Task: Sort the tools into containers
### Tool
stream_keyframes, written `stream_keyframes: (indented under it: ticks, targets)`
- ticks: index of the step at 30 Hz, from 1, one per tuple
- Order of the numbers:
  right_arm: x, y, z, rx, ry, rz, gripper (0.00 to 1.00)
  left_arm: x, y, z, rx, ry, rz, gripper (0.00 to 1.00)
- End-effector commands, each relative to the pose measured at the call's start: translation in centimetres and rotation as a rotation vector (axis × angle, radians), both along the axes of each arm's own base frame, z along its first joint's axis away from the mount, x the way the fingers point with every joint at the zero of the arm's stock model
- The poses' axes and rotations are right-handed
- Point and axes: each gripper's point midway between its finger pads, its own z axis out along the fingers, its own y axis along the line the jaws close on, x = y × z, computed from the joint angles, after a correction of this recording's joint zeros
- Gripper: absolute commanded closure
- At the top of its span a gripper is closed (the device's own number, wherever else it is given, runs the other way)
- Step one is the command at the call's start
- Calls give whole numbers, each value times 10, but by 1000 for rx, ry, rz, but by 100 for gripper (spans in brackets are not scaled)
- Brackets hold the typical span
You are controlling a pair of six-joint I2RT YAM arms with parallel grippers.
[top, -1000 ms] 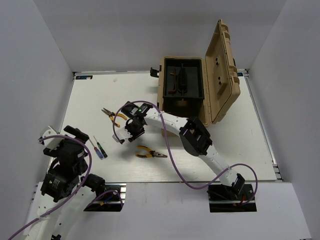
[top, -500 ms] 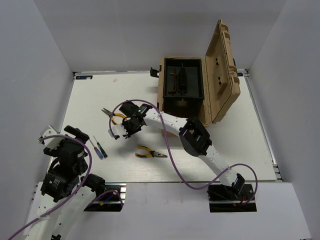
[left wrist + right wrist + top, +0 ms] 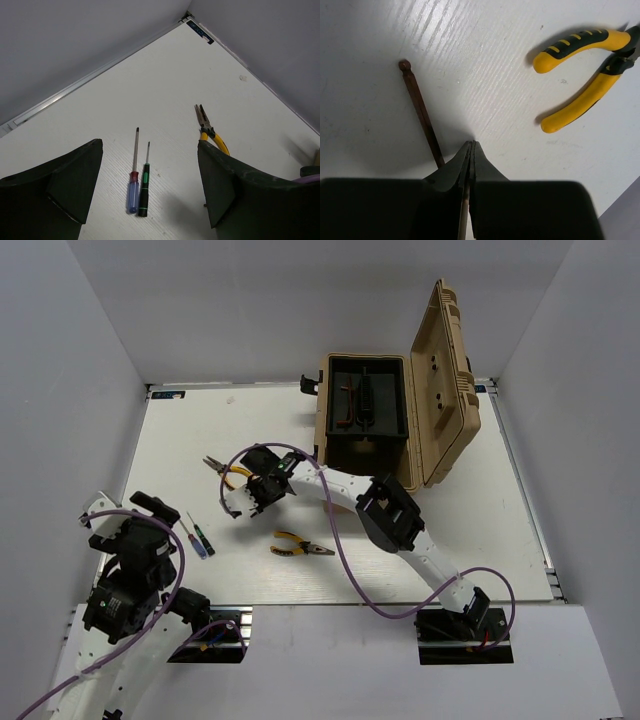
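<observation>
1. The right gripper [image 3: 471, 145] is down at the white table [image 3: 470, 530], left of the toolbox, with its fingers [image 3: 485, 170] pressed together tip to tip.
2. A dark, thin hex key [image 3: 422, 115] lies flat on the table. Its ball end points away from the gripper and its near end runs under the left finger. A thin brownish sliver shows in the seam between the fingers, but the wrist view does not settle whether the key is pinched there.
3. Yellow-handled pliers [image 3: 572, 47] lie near the right gripper, apart from the hex key, with handles spread.
4. A second pair of yellow-handled pliers [image 3: 300, 547] lies closer to the arm bases, apart from the right gripper.
5. The left gripper [image 3: 149, 144] is raised over the table's near left part with its fingers wide apart and nothing between them.
6. Beyond it, a blue-handled screwdriver [image 3: 134, 170] and a green-and-black screwdriver [image 3: 145, 182] lie side by side, almost touching, tips pointing away.
7. The tan toolbox [image 3: 322, 405] stands at the far side of the table with its lid [image 3: 445, 380] swung up to the right. Its black inner tray [image 3: 385, 430] is exposed, and all the tools named here lie outside the box.
</observation>
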Motion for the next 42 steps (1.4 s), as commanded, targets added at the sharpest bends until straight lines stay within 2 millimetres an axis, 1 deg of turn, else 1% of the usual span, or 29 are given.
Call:
stream_keyframes:
  ticks: [1,2,3,4,5,6,9,10,11,13,16,17,18,20,21,22,23,25,26,27,28,30,31,32,34,37,40,41,42]
  targets:
    - [-9,-23,-4,-76,31,13,98,0,0,2,0,-13,-6,14]
    - [-13,-24,0,-76,43,22,98,-1,0,2,7,-8,-7,14]
    - [-24,-34,-2,-121,73,32,99,-1,0,2,7,-8,-7,14]
    - [-28,-39,-3,-136,83,34,99,0,0,4,3,-16,-7,14]
    - [-33,-45,3,-147,95,38,100,0,0,4,3,-16,-7,14]
    - [-39,-50,1,-164,105,42,100,0,0,4,3,-16,-7,14]
    - [-47,-58,9,-185,113,39,100,-1,-1,4,-3,-23,-16,14]
    - [-48,-60,8,-190,123,25,100,-1,-1,4,-3,-24,-16,14]
    - [-49,-61,14,-183,120,23,100,-1,-1,4,-3,-24,-16,14]
    - [-51,-61,13,-177,136,9,100,-1,-1,4,4,-18,-18,14]
    - [-54,-55,18,-161,137,-7,100,-1,-1,4,4,-18,-18,14]
    - [-52,-53,19,-149,130,-17,100,-1,-1,4,4,-18,-18,14]
    - [-43,-41,25,-102,88,-50,95,-1,-1,4,4,-18,-18,14]
    - [-36,-33,30,-68,61,-100,88,-1,-1,4,4,-18,-18,14]
    - [-30,-21,41,-19,35,-108,86,-1,-1,4,4,-18,-18,14]
    - [-28,-16,45,0,26,-114,81,-1,-1,4,4,-18,-18,14]
    - [-23,-10,54,29,11,-127,79,-1,-1,4,4,-18,-18,14]
    - [-23,-5,61,36,-6,-116,72,-1,-1,4,4,-18,-18,14]
    - [-22,-5,62,31,-11,-106,71,-1,-1,4,4,-18,-18,14]
    - [-23,-4,68,42,-13,-99,71,-1,-1,4,4,-18,-18,14]
    - [-27,-13,63,3,5,-88,69,-1,-1,4,4,-18,-18,14]
    - [-42,-17,65,-2,64,-33,65,-1,-1,4,4,-18,-18,14]
    - [-53,-32,57,-70,103,0,63,-1,-1,4,4,-18,-18,14]
    - [-58,-37,57,-88,113,40,60,-1,-1,4,4,-18,-18,14]
    - [-74,-50,50,-127,169,90,60,-1,-1,4,4,-18,-18,14]
    - [-77,-58,36,-176,178,115,58,-1,-1,4,4,-18,-18,14]
    - [-70,-54,34,-165,163,116,60,-2,0,5,0,-27,-18,14]
    - [-70,-53,31,-169,159,118,60,-2,0,5,0,-27,-18,14]
    - [-69,-51,32,-163,151,119,60,-2,0,5,0,-27,-18,14]
